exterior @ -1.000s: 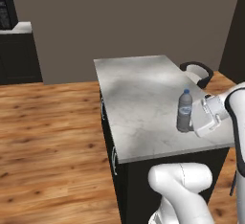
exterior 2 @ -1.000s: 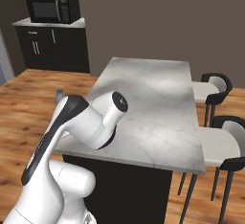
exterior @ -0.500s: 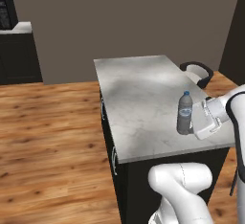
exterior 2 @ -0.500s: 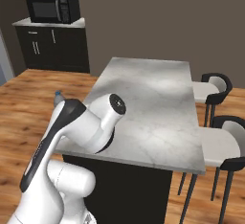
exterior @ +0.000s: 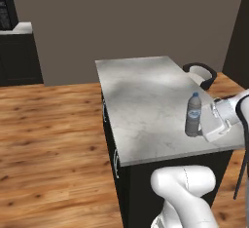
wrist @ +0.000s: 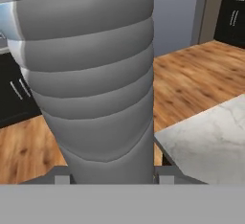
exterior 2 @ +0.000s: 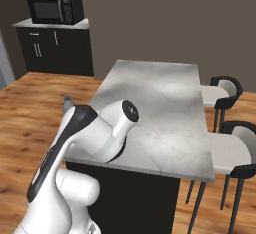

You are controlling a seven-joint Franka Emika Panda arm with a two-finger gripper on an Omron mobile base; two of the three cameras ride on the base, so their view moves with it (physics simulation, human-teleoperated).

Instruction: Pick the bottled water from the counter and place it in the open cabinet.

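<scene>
In the left base view, we find the bottle (exterior: 193, 114) held upright in the air off the counter (exterior: 141, 95), with the gripper (exterior: 203, 123) holding it below the label. Compared with one second ago, the white hand sits closer against the bottle, and the bottle itself has shifted slightly right and remains upright in the air. We read this as the gripper carrying the bottle it already holds. In the right base view, the arm's dark-and-white elbow rises in front of the counter (exterior 2: 165, 108), and a small pale cap with a bit of bottle (exterior 2: 67, 103) shows just past the arm's upper edge at the left. The arm's upper link has shifted slightly lower and rightward against the earlier frames, while the counter, the stools (exterior 2: 226, 90) and the microwave (exterior 2: 54, 9) are unchanged, so the base has not driven. In the hand view, the ribbed grey body of the bottle (wrist: 95, 79) rises directly from between the fingertip blocks, with the wood floor (wrist: 191, 79) and a counter corner (wrist: 210, 141) behind it. The gripper is closed narrowly on the bottle. We judge that the grasp is complete and carrying the bottle on to the cabinet is next; the cabinet is not yet approached.
</scene>
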